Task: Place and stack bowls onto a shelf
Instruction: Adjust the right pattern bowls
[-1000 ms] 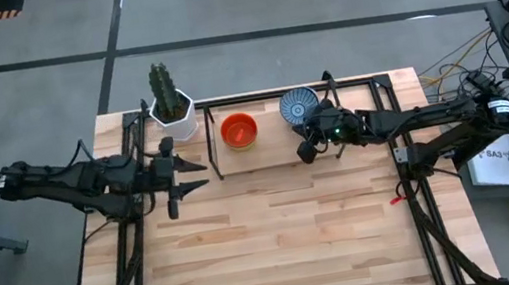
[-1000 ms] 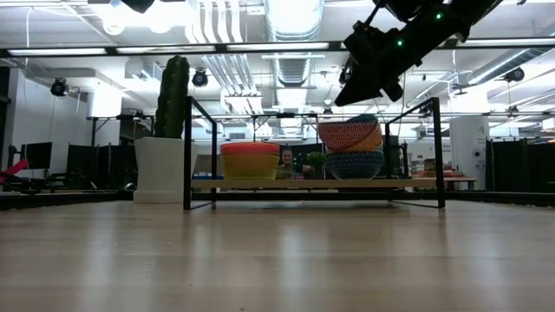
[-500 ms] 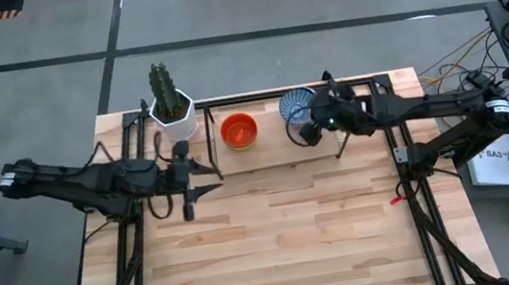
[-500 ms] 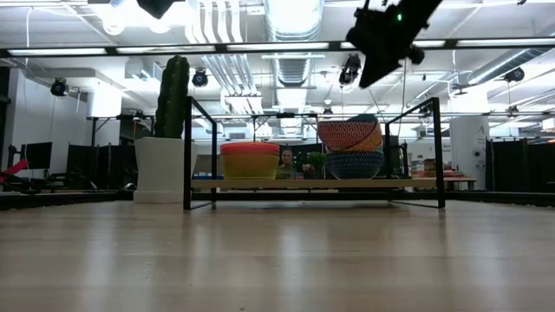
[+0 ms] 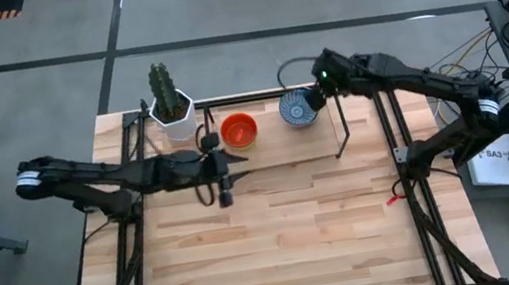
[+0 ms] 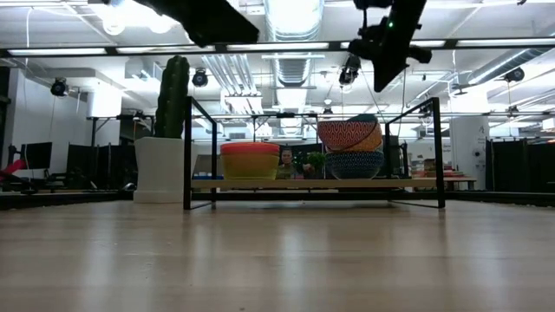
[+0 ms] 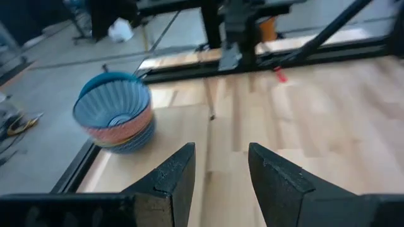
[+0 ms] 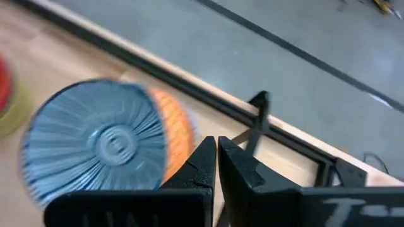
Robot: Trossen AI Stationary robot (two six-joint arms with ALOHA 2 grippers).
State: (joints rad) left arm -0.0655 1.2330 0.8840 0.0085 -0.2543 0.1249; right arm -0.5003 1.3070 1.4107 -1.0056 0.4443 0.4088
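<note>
Two bowl stacks stand on the shelf [image 5: 277,154], a light board in a black frame. The left stack [image 5: 240,130] [image 6: 250,161] has an orange-red bowl on top of a yellow one. The right stack [image 5: 298,108] [image 6: 351,147] [image 7: 117,116] has the blue radial-pattern bowl [image 8: 101,148] on top, over an orange-patterned bowl and a blue one. My right gripper [image 5: 313,101] [image 6: 382,80] [image 8: 216,157] is shut and hangs in the air above this stack's right side. My left gripper [image 5: 227,175] [image 7: 221,170] is open, high over the shelf's left front corner.
A white hexagonal cactus pot [image 5: 172,112] [image 6: 165,130] stands left of the shelf at the table's far edge. The shelf's black frame posts [image 6: 435,152] rise beside the right stack. Bare wooden tabletop [image 5: 281,250] stretches in front of the shelf.
My right gripper has risen and moved from in front of the right stack toward the far edge, ending above the stack's right side. My left gripper has travelled toward the table's right, from beside the cactus pot to the shelf's left front corner. The bowls have stayed put.
</note>
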